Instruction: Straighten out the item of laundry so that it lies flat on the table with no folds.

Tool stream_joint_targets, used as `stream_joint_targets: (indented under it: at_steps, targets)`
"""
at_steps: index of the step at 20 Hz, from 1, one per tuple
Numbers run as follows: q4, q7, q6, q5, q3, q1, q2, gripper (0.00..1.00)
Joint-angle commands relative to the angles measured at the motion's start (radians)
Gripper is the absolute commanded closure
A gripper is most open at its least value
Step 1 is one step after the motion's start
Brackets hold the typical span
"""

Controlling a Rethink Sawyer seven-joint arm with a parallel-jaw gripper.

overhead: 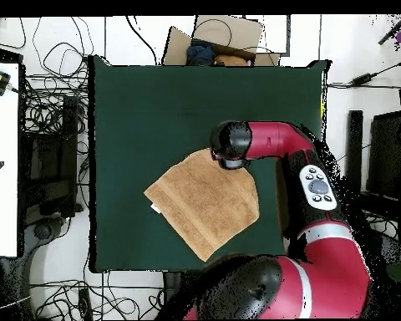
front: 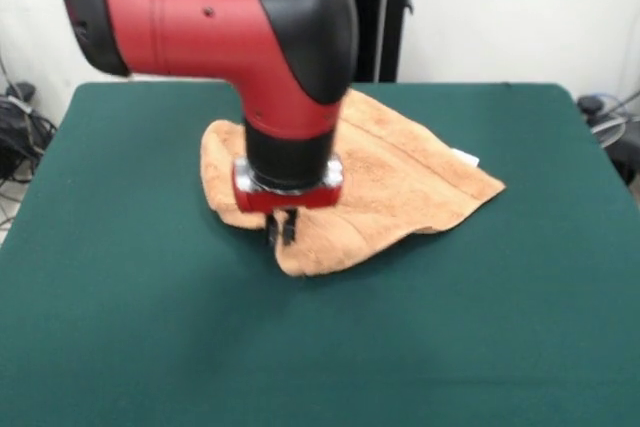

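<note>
White wall behind, cables on the floor at both sides. Surface (front: 120, 347): broad rectangle under dark green cloth, matte, far bigger than the towel.

Towel (front: 400, 182) lies near the middle of the surface, toward the robot's side, turned diagonally. Orange-tan terry, looped pile, small white tag at one edge. Overhead it reads as a rough quadrilateral with one rounded corner; from the front the near edge looks doubled over and the outline is uneven, so not yet flat.

End effector (front: 282, 230) is low at the towel's near edge, its dark fingers close together. Whether they pinch cloth or only touch it, cannot tell.

Handling, as judged: light, limp and compliant, nothing fragile. Pile should grip well, and may drag against the green cloth rather than slide. A mid-body pinch would only bunch it; a corner or the border edge is the better hold, drawn outward and low to spread the fold.
</note>
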Motion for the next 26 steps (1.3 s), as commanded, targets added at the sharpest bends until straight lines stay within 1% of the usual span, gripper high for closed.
stream_joint_targets:
  at_steps: [1, 7, 8, 13, 17, 21, 24, 26]
  targets:
    - [0.229, -0.023, -0.084, -0.016, -0.005, -0.076, -0.078, 1.0]
    - [0.202, -0.041, -0.059, -0.023, 0.027, -0.079, -0.054, 1.0]
    - [0.199, -0.033, -0.056, -0.024, 0.029, -0.078, -0.053, 0.0]
    - [0.215, -0.02, -0.069, -0.026, 0.026, -0.077, -0.056, 0.0]
    - [0.207, -0.026, -0.063, -0.021, 0.033, -0.079, -0.05, 0.0]
    - [0.202, -0.04, -0.079, -0.014, 0.056, -0.089, -0.04, 0.0]
    - [0.197, -0.037, -0.076, -0.012, 0.052, -0.092, -0.032, 0.0]
    - [0.209, -0.022, -0.097, -0.021, 0.039, -0.098, -0.03, 0.0]
